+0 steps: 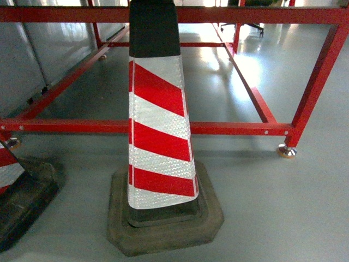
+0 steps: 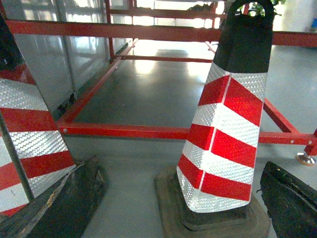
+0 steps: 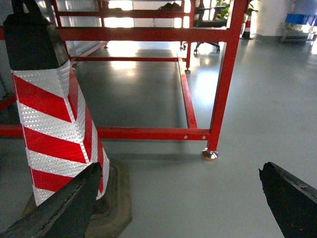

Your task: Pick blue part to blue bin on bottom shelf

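Right now none of my three views shows the blue part, the blue bin or the bottom shelf, so I judge I am only travelling toward the work area and the pick has not begun. Straight ahead in the head view stands a red-and-white striped cone (image 1: 158, 136) on its dark rubber base, with a second cone (image 1: 8, 169) cut off at the lower left. Behind them is a red steel frame (image 1: 218, 129) resting on small round feet on the glossy grey floor (image 1: 294, 213); the cones look set there to mark off the frame, which means I must steer around them. Both arms seem held low and forward, probably tucked for driving. The left gripper (image 2: 183, 208) has its dark fingers (image 2: 69, 203) spread wide with nothing between them, the near cone showing through the gap. The right gripper (image 3: 183, 203) is likewise spread and empty, its fingers (image 3: 69, 203) framing bare floor. Far off in the right wrist view some blue shapes (image 3: 299, 19) sit on a rack, too small to identify.
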